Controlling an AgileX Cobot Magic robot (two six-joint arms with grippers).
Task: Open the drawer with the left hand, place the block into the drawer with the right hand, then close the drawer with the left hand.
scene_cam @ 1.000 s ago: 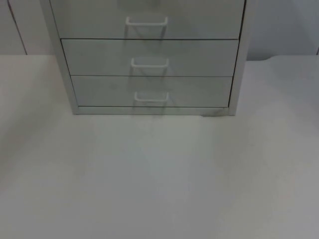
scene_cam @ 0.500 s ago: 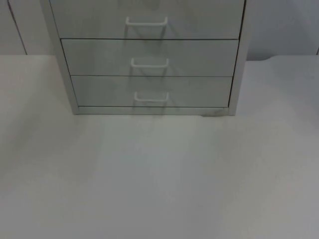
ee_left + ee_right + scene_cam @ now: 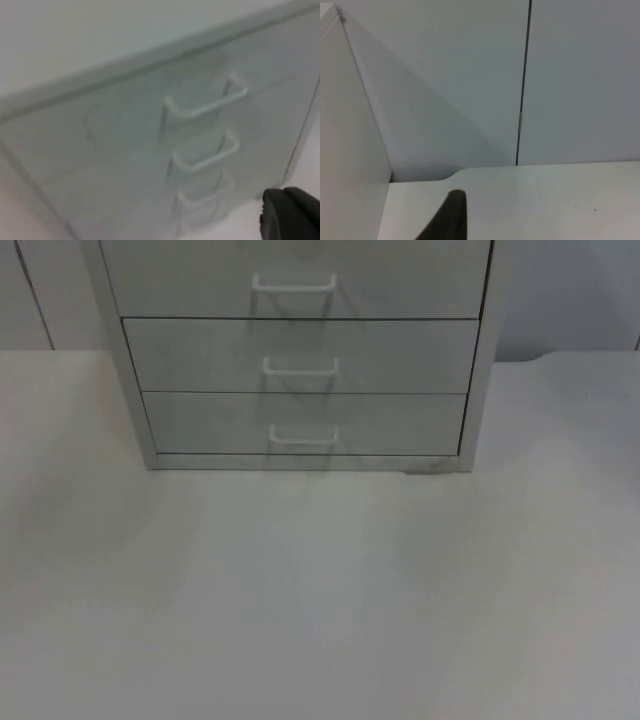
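While the cabinet (image 3: 300, 350) sits at the back of the white table (image 3: 320, 590), right up against the grey wall (image 3: 560, 290), all three drawers visible in the top view are pushed in flush. That's the top drawer (image 3: 180, 280), the middle drawer (image 3: 190, 355) and the bottom drawer (image 3: 200, 422), stacked one above the other, each with a white handle in the middle of its front: top handle (image 3: 293, 284), middle handle (image 3: 301, 366), bottom handle (image 3: 304, 435). There's a small dark mark (image 3: 428, 468) on the table, touching the cabinet's front corner on the picture's right.

The left gripper (image 3: 290, 212) hangs in front of the cabinet, looking at the drawer fronts at a tilt. It's near them but not touching, and no handle is in its grasp. It's closed, though just one black tip shows.

The right gripper (image 3: 447, 217) is off beside the cabinet's side panel (image 3: 345, 140), above the table and facing the wall, where a dark vertical seam (image 3: 522, 85) runs down to the table edge. Same deal here, one dark tip, but I can't tell this one's state. It looks like it's waiting.
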